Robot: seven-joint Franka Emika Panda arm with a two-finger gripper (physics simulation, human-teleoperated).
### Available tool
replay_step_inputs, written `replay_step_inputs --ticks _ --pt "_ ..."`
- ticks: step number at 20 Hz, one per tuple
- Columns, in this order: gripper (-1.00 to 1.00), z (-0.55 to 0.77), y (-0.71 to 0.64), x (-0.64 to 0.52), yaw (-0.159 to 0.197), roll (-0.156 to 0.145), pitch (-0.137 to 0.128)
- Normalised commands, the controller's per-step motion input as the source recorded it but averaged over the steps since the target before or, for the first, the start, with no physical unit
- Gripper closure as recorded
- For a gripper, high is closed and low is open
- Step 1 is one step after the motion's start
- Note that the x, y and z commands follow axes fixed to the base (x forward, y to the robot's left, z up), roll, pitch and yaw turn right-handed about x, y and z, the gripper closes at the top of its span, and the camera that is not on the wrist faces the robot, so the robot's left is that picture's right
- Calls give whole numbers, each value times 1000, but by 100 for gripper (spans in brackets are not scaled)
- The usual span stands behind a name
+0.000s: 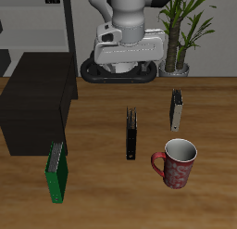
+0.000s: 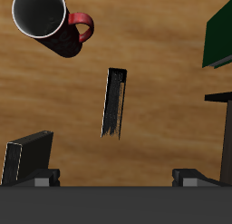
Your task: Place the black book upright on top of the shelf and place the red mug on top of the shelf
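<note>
The tabletop [image 1: 102, 191] is warm brown wood grain. The shelf [image 1: 32, 108] is flat black-brown. The black book [image 1: 131, 135] is plain black with pale page edges. The green book [image 1: 56, 171] is dark green with a lighter, greyish top edge. The third book [image 1: 176, 110] is grey and white. The mug [image 1: 177, 164] is red with pale speckles, grey-white inside in both views.

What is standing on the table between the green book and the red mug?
The black book stands upright between the green book and the red mug, a bit farther back than both. The exterior view shows it best.
</note>
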Motion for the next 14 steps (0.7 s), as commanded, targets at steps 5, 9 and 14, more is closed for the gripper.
replay_step_inputs --ticks 5,9,14 --pt "-100 -8 -34 299 -5 -13 7" --pt "-100 -159 -2 258 0 -10 -9" --pt "-100 -293 -52 228 3 -16 -34"
